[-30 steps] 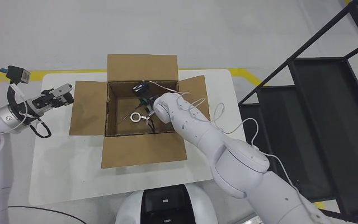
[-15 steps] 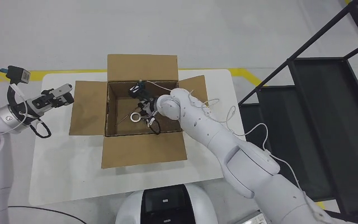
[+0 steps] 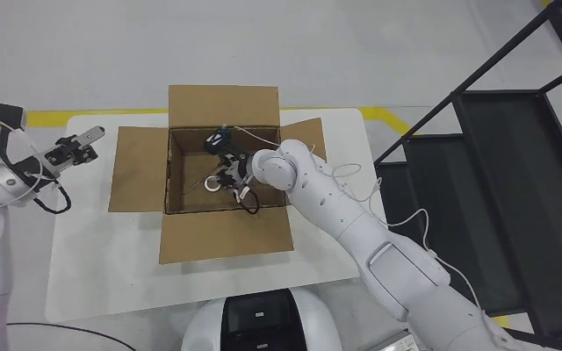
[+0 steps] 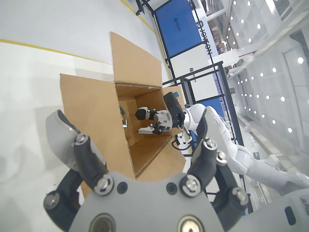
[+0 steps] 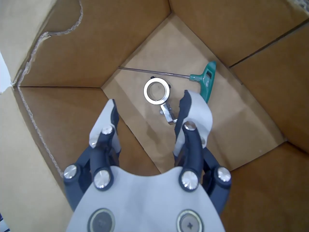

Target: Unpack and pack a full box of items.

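Presently I am holding the fingers [image 5: 198, 112] of the right gripper [image 5: 148, 103] spread, empty, over the metal ring [image 5: 157, 90] lying on the box [image 5: 72, 37] floor beside the green T-handle key [image 5: 207, 80]. I am judging it rigid, slick; pinching across its rim suits. The left gripper [image 3: 83, 140] is hanging spread at the table [image 3: 105, 263] edge.

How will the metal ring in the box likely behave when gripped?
The metal ring looks polished and solid: probably stiff, heavy for its size, maybe slippery. Lying flat on the box floor, it should not roll, but its low edge may resist pinching.
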Robot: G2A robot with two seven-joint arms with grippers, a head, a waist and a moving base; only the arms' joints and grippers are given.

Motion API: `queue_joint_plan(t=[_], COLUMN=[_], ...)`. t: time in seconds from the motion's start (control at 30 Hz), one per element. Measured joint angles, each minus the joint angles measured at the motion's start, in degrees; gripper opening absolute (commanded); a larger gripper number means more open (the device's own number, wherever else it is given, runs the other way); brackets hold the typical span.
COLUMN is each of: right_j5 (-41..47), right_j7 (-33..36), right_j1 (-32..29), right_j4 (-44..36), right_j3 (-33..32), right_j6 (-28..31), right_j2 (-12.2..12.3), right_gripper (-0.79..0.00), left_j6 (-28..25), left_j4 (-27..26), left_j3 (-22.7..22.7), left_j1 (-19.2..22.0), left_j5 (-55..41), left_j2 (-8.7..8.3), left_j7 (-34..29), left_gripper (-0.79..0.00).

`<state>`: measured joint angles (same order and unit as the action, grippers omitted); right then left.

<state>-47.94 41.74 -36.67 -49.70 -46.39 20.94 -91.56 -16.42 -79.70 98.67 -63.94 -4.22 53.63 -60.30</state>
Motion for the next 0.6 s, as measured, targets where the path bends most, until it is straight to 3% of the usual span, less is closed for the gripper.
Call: queue_joint_plan(t=[0.17, 0.37, 0.4, 0.43, 0.5, 0.6], right_j5=[0.0, 0.0, 0.0, 0.0, 0.0, 0.0], right_j7=[0.0, 0.0, 0.0, 0.0, 0.0, 0.0], right_j1=[0.0, 0.0, 0.0, 0.0, 0.0, 0.0], right_j4=[-0.01, -0.01, -0.01, -0.01, -0.01, -0.01], right_j3=[0.0, 0.0, 0.0, 0.0, 0.0, 0.0], right_j6=[0.0, 0.0, 0.0, 0.0, 0.0, 0.0], right_j2=[0.01, 0.0, 0.0, 0.0, 0.0, 0.0], right_gripper=[0.0, 0.0, 0.0, 0.0, 0.0, 0.0], left_j6=[0.71, -1.21, -1.7, -2.22, -3.38, -4.69], left_j4=[6.68, 18.1, 20.13, 21.45, 23.95, 26.09], left_j3=[-3.07, -8.83, -9.61, -10.12, -11.1, -11.74], left_j1=[2.9, 8.36, 9.4, 10.1, 11.48, 12.8], left_j5=[3.93, 0.06, -2.37, -4.08, -6.35, -7.48], left_j2=[-0.23, 0.36, 0.52, 0.62, 0.74, 0.68], left_j7=[-2.78, -10.26, -11.98, -13.38, -16.04, -17.87], left_gripper=[0.0, 0.0, -0.028, -0.406, -0.785, -0.785])
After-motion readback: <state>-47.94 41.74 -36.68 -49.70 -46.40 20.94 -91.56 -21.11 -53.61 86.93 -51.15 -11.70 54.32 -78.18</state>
